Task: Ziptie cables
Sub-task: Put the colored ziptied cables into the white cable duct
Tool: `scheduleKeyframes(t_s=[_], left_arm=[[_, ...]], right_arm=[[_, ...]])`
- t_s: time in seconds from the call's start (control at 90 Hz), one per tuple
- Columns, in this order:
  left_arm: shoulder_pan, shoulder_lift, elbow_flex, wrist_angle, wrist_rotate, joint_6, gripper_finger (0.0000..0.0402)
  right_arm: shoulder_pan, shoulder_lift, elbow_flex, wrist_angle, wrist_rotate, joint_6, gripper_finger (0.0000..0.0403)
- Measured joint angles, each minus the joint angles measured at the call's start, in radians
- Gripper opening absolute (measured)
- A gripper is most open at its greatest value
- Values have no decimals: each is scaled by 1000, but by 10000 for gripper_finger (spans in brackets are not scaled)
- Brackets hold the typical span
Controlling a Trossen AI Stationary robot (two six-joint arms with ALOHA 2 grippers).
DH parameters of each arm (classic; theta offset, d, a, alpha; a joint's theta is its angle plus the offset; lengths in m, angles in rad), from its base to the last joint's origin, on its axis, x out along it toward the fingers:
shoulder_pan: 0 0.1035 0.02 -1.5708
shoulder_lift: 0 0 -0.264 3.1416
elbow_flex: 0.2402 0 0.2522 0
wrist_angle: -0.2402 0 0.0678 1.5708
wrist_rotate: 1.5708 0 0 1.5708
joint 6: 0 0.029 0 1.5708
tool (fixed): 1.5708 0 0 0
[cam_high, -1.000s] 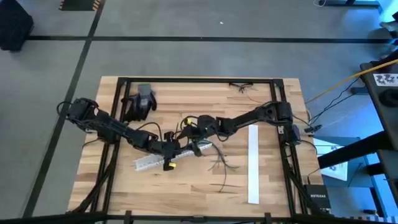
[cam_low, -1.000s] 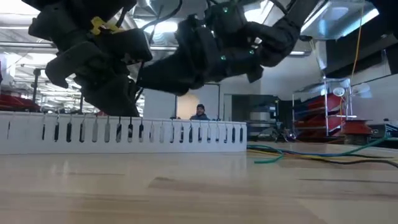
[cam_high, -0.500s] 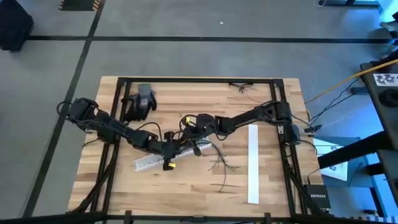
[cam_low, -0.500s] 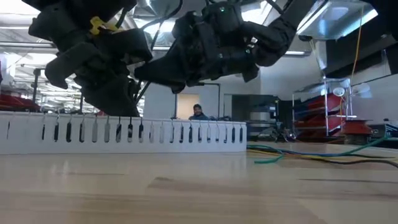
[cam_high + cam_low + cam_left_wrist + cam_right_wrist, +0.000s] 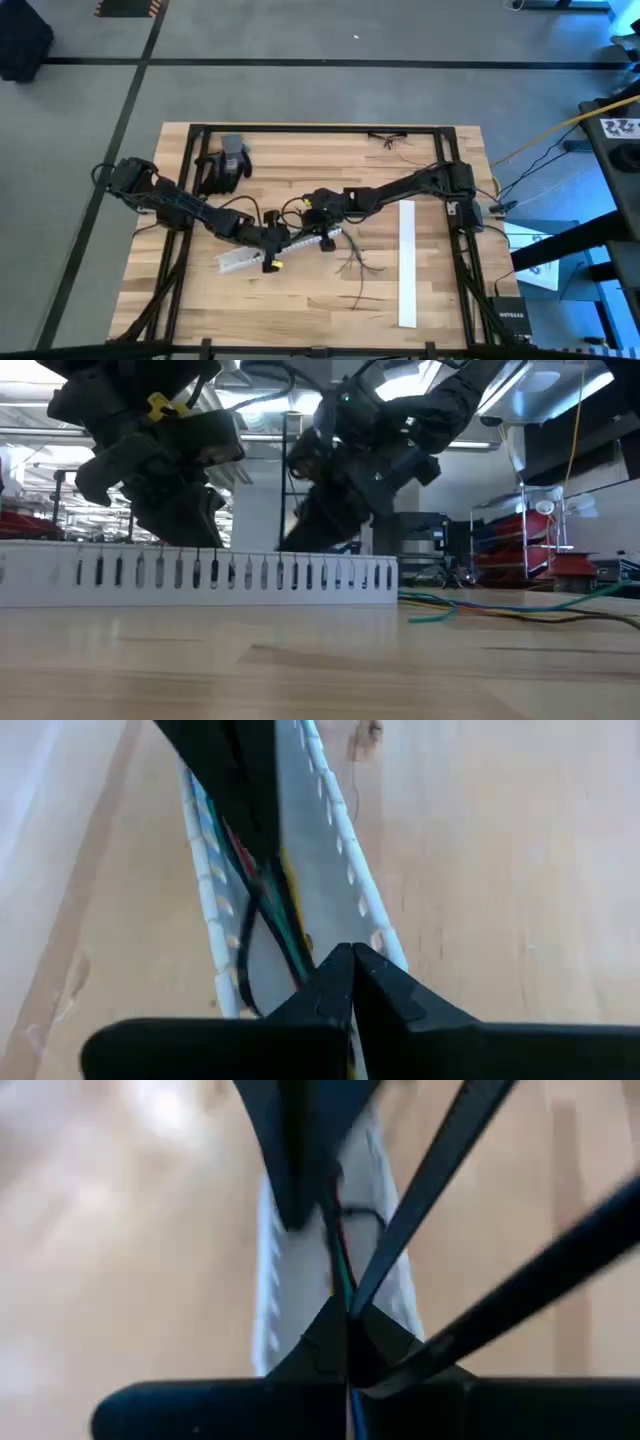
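Since the earlier frames the right arm has drawn back toward the right end of the slotted white duct and tipped its wrist downward, while the left arm stays put.

From above, the left gripper (image 5: 268, 247) sits over the middle of the duct (image 5: 235, 260), which lies aslant near the table's centre; the left arm reaches to it from the table's left edge in a long, low diagonal. The right arm stretches in from the right, elbow bent near the frame, with the right gripper (image 5: 322, 232) at the duct's right end. Loose cables (image 5: 355, 265) lie scattered on the wood just right of the duct, a second white strip (image 5: 406, 262) lies well apart to the right, and a dark glove (image 5: 226, 165) rests near the far left.

At table height, the left gripper (image 5: 185, 525) reaches down behind the duct's (image 5: 200, 572) front wall, and the right gripper (image 5: 330, 525) hangs steeply behind its right part. Coloured cables (image 5: 500, 608) trail over the table on the right.

The left wrist view shows the fingertips (image 5: 352, 982) pinched together on the cables (image 5: 268, 895) running along inside the duct (image 5: 340, 870).

The right wrist view shows the right fingertips (image 5: 345, 1345) closed, with thin cables (image 5: 341, 1270) running into them over the duct (image 5: 290, 1280).
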Motion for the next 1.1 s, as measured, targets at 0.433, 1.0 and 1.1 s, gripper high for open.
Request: scheduleKeyframes(t_s=[0.433,1.0,1.1], left_arm=[[1,0,0,-8,0,-8,3],[-45,-5,-101,-59,5,-220,3],[-46,-4,-103,-62,4,-213,3]], right_arm=[[19,-1,-7,-42,121,-24,2],[39,-80,-23,-194,258,-34,3],[37,-108,-24,-277,288,-35,3]])
